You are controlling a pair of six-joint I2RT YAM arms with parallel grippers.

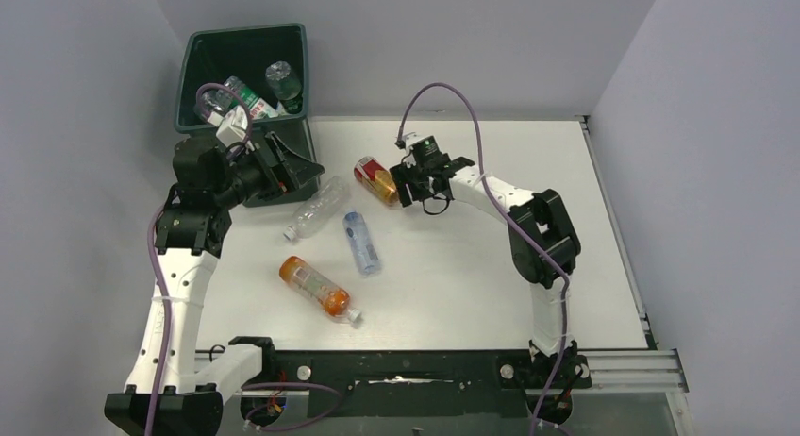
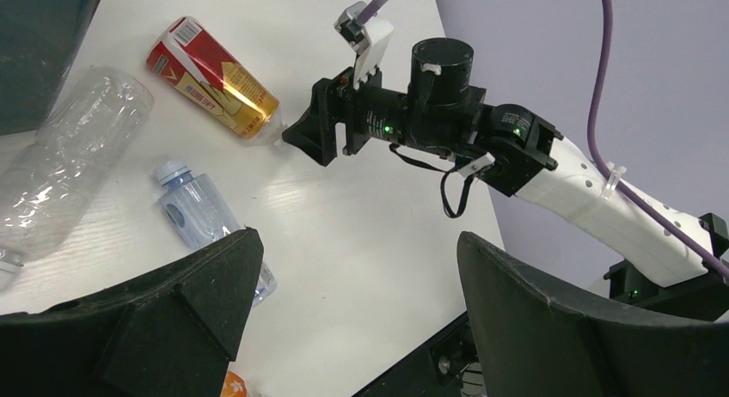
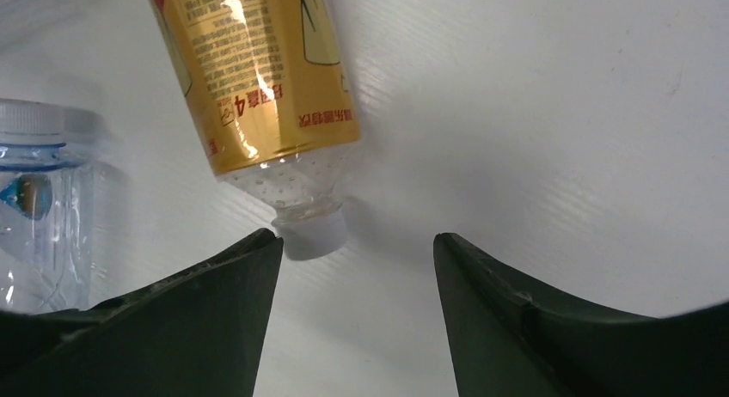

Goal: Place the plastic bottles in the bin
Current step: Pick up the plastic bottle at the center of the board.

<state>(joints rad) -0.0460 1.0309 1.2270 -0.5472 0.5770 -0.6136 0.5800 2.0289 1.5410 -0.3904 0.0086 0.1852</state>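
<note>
Orange bottle (image 1: 319,288) lies nearest you; blue-capped bottle (image 1: 361,243) just beyond; clear bottle (image 1: 316,208) left of it, near the bin (image 1: 247,30) at far left, which holds three bottles (image 1: 247,98); your right gripper (image 1: 408,184) is spread, empty, with the cap of the red-gold bottle (image 1: 375,179) just beside one finger; left gripper (image 1: 300,168) spread, empty.

In the top view the bin (image 1: 243,32) stands upper left, at the table's (image 1: 491,285) far left corner, with three bottles (image 1: 247,98) inside. Four more lie on the table, left of centre: one bottle (image 1: 375,179) highest, just left of the right gripper (image 1: 404,186); a second bottle (image 1: 318,207) lower left of it, before the bin; a third bottle (image 1: 361,242) below these; a fourth bottle (image 1: 319,287) lowest.
</note>
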